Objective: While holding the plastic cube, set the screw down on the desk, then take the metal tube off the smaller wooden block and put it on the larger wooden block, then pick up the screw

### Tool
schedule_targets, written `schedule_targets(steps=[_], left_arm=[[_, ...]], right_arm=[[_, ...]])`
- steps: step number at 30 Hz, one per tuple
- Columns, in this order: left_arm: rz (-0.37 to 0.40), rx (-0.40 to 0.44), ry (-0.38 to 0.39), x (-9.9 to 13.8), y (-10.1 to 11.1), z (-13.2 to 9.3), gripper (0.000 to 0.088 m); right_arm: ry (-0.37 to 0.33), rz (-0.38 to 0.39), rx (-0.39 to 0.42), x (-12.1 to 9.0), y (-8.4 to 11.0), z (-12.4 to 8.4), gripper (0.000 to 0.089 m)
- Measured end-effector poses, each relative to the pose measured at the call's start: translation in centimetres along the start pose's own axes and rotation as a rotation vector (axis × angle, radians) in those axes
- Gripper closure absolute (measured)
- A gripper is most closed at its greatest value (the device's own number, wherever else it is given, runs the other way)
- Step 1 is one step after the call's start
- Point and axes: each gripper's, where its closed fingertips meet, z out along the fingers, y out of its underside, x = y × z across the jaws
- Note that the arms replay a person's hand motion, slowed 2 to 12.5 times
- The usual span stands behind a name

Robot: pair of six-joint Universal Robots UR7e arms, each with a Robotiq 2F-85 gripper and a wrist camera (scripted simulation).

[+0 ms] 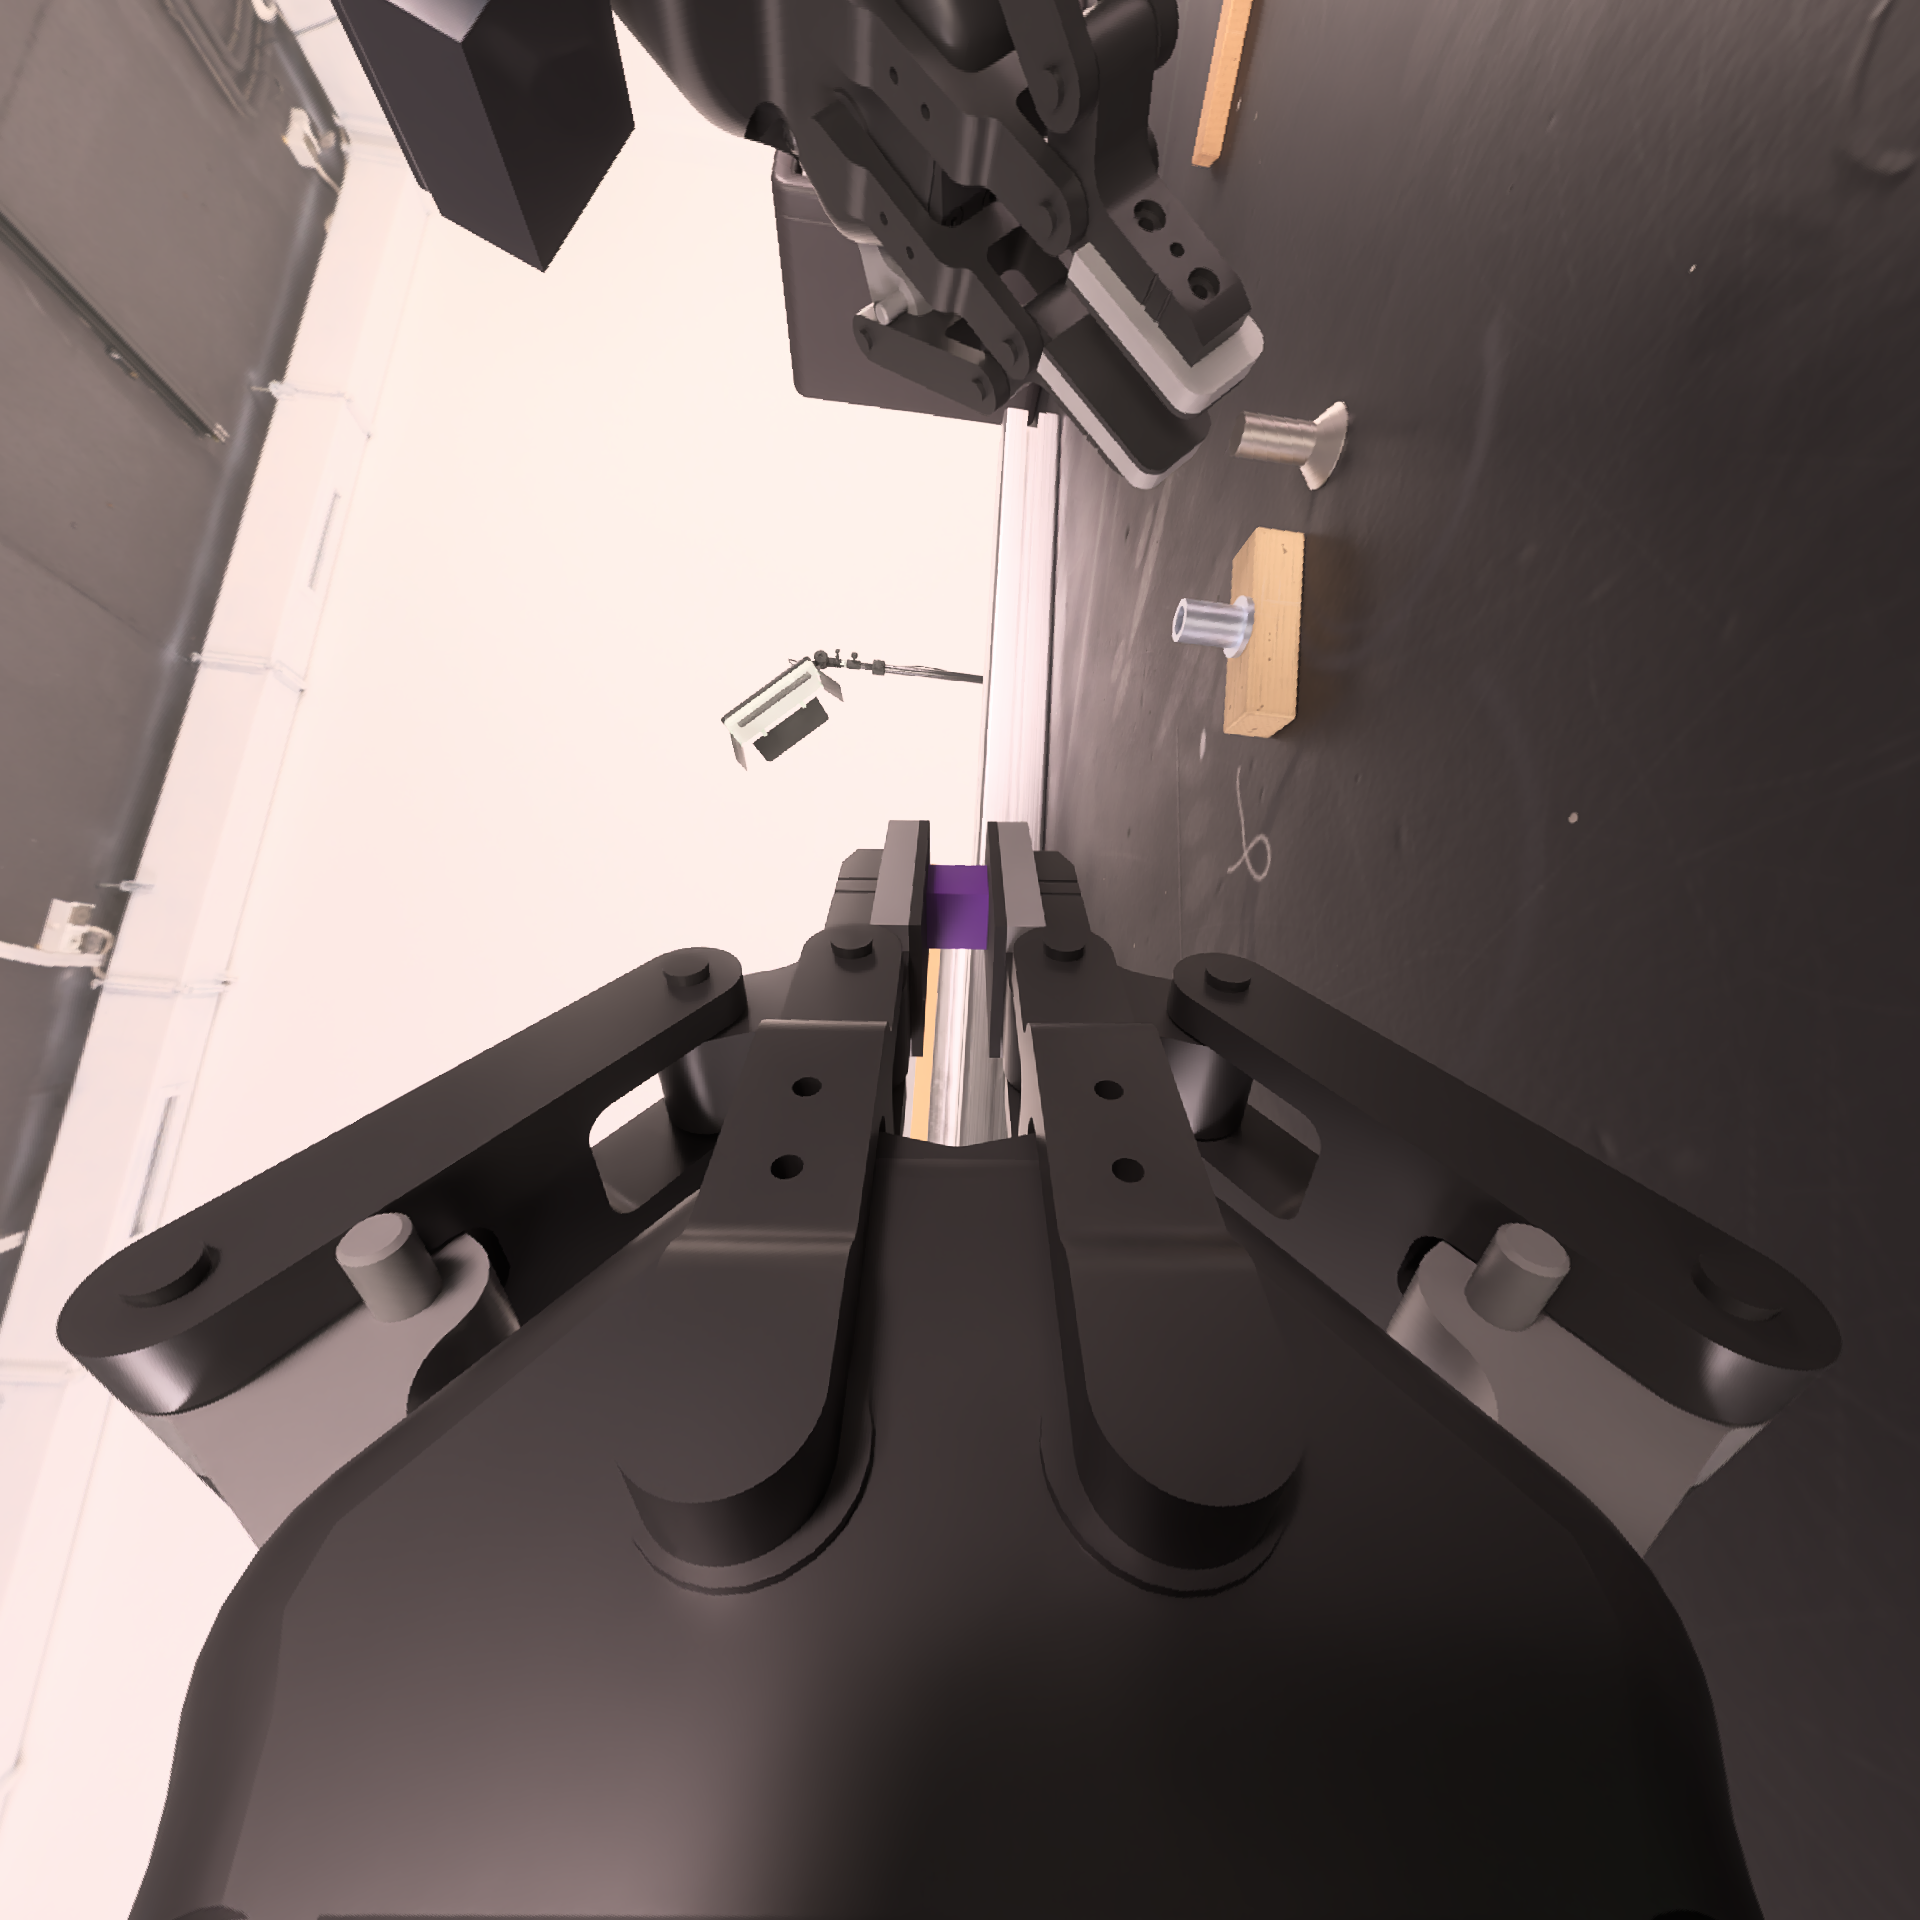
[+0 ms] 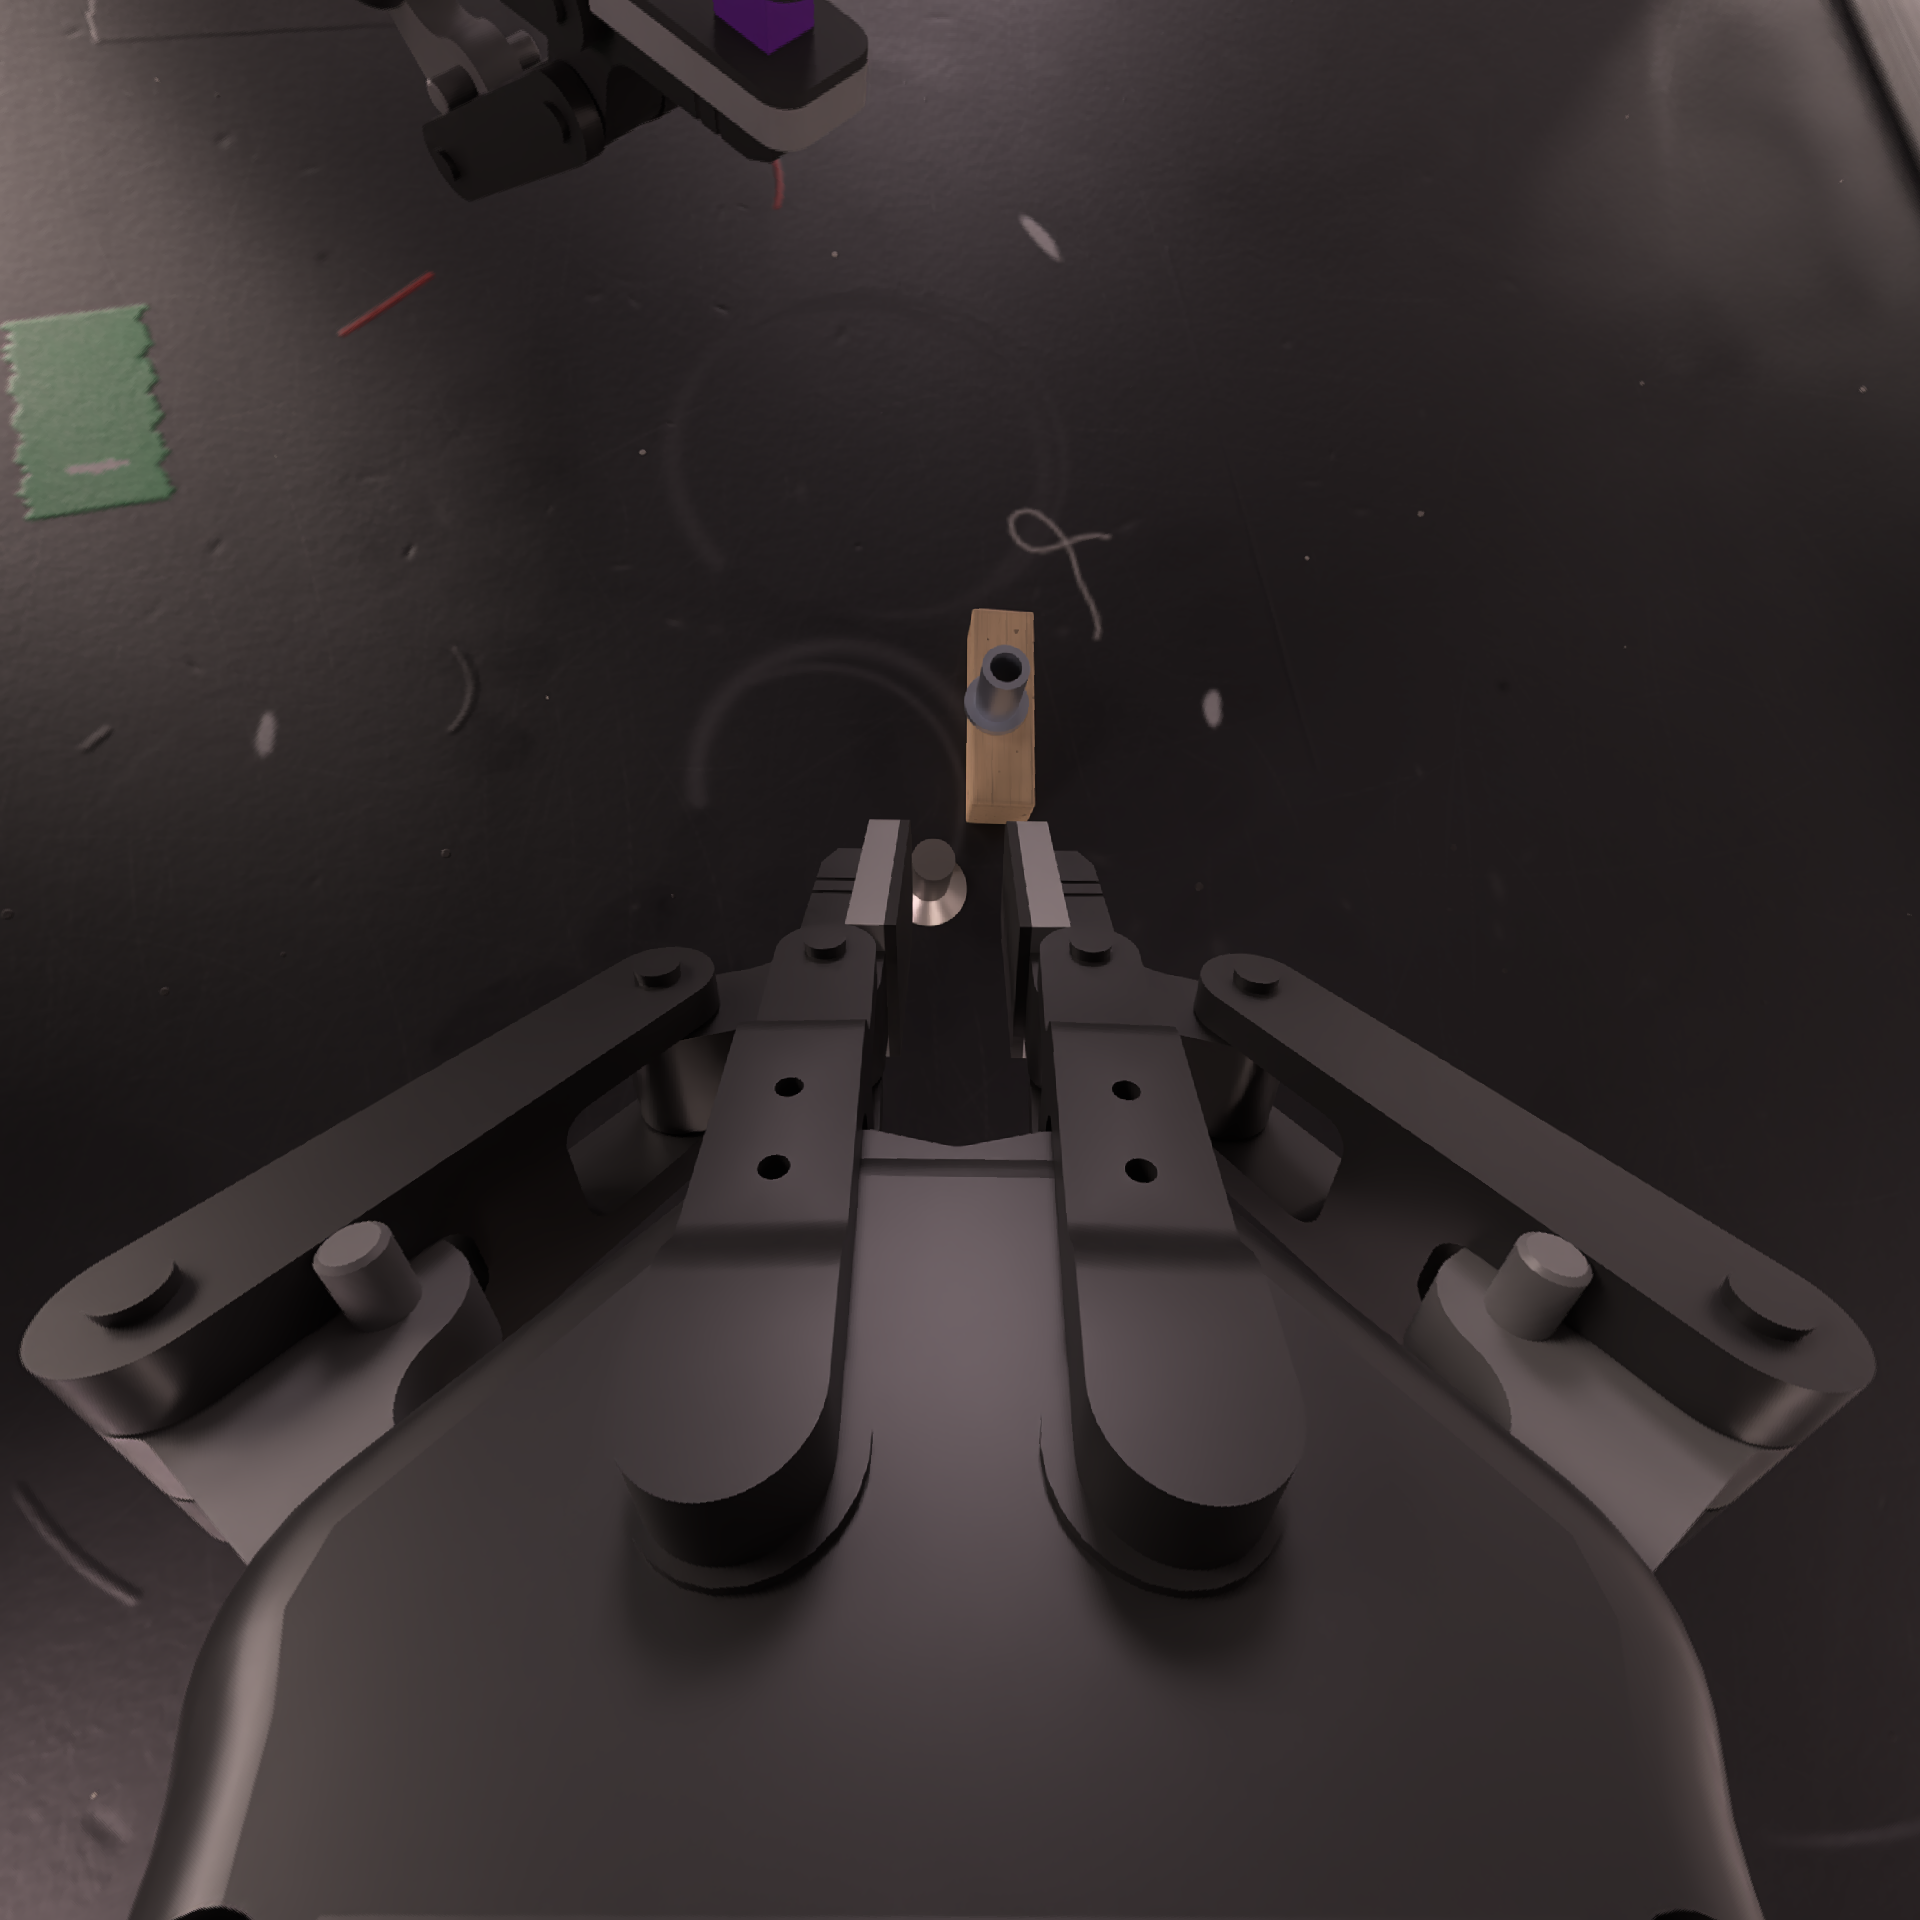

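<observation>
My left gripper is shut on the purple plastic cube and holds it above the black desk; both also show at the top of the right wrist view, the gripper and the cube. The screw stands head-down on the desk, apart from the fingers. My right gripper hangs just above it, jaws partly open and empty; it also shows in the left wrist view, next to the screw. The metal tube stands upright on the smaller wooden block, just beyond the screw.
The larger wooden block lies farther along the desk, past the right gripper. A green tape patch sits at the left. The desk's edge runs well away from the left gripper.
</observation>
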Motion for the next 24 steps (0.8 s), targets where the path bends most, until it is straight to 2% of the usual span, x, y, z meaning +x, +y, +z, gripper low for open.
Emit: schedule_targets(steps=[24], left_arm=[[-0.011,0.009,0.041,0.47,-0.14,0.04,0.0787]], right_arm=[[-0.020,0.023,-0.024,-0.13,0.48,0.34,0.0755]])
